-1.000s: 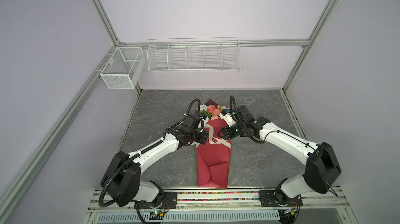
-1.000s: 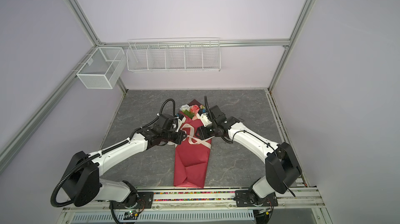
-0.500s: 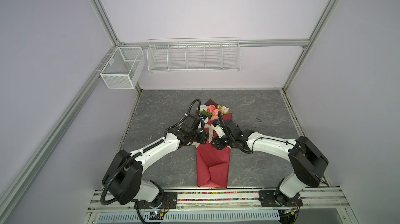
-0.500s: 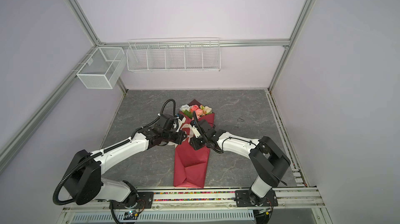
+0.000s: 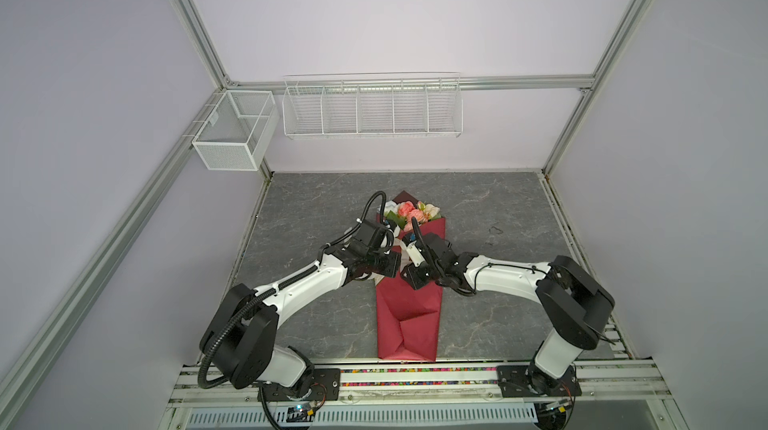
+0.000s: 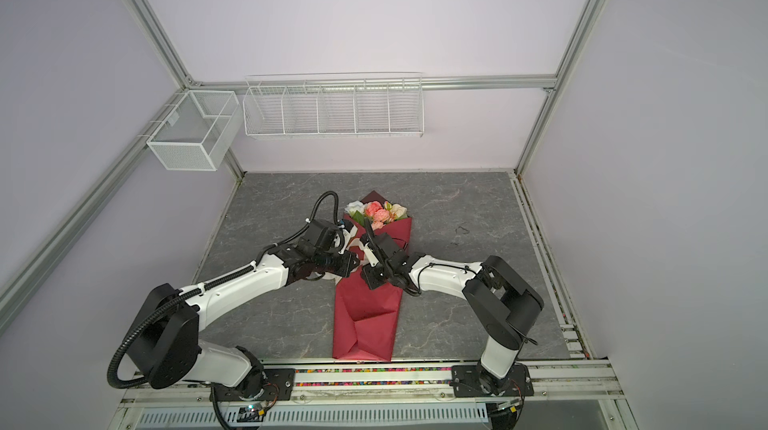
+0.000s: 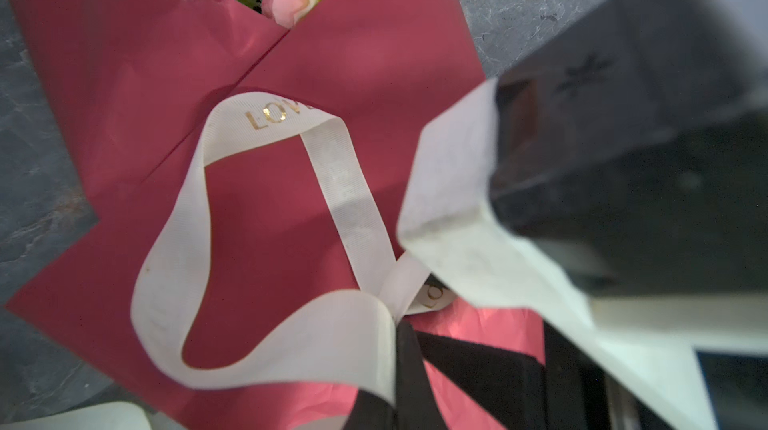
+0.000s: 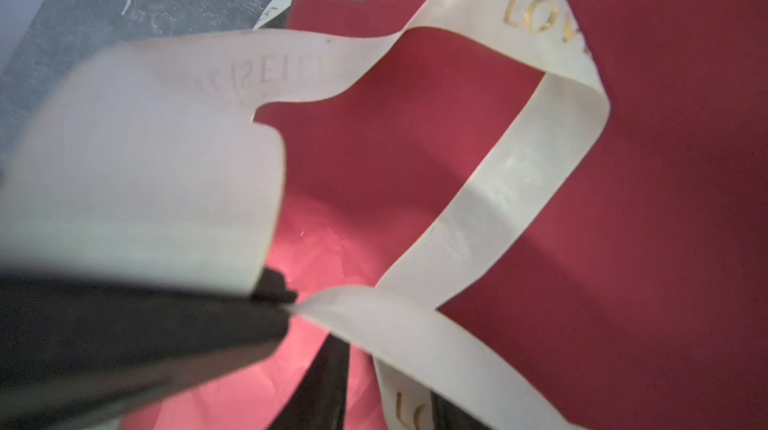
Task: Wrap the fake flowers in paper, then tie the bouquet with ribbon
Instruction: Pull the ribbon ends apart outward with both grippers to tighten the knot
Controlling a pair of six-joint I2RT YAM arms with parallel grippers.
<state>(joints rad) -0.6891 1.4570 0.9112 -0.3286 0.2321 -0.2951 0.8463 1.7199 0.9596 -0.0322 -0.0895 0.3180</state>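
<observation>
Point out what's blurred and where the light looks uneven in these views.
Left wrist view: ribbon loop sharp, the right arm's wrist camera and bracket near the lens heavily blurred, a washed-out pink glow on the bouquet's red paper beside the ribbon's crossing. Right wrist view: same glow, a close finger smeared. Both top views: sharp, evenly lit, only soft shadows on the table.

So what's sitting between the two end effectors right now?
The cream ribbon, crossing itself on the paper-wrapped bouquet; the left wrist view shows it best.
</observation>
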